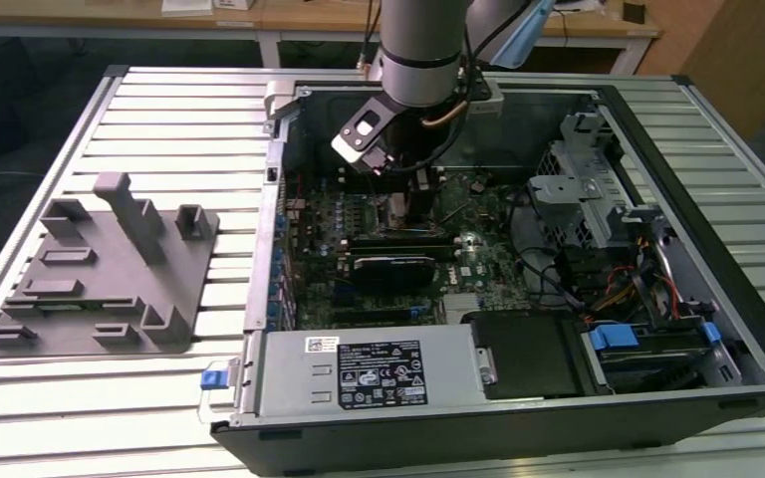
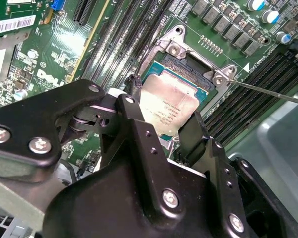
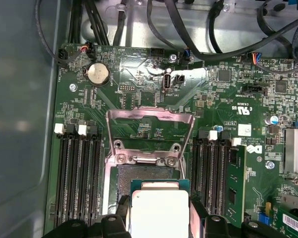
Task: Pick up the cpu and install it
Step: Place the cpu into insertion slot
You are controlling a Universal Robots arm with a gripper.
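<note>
The cpu (image 2: pixel 170 105), a flat square chip with a shiny silver top and a green edge, sits between my gripper's (image 2: pixel 164 121) two black fingers (image 2: pixel 130 111). The gripper is shut on the cpu by two opposite sides. In the first wrist view the cpu (image 3: pixel 159 210) hangs over the near part of the dark open socket (image 3: pixel 148 172), whose metal load plate (image 3: pixel 149 124) is swung up. I cannot tell whether the chip touches the socket. In the exterior view my gripper (image 1: pixel 402 194) reaches down into the open computer case (image 1: pixel 701 149), over the motherboard.
Memory slots (image 3: pixel 79 178) flank the socket, and a memory stick (image 3: pixel 234 183) stands in one of them. The thin socket lever (image 2: pixel 268 89) sticks out sideways. A grey fixture block (image 1: pixel 104 269) lies on the slatted table at the exterior view's left. The power supply (image 1: pixel 356 370) and drive cage (image 1: pixel 596 199) crowd the case.
</note>
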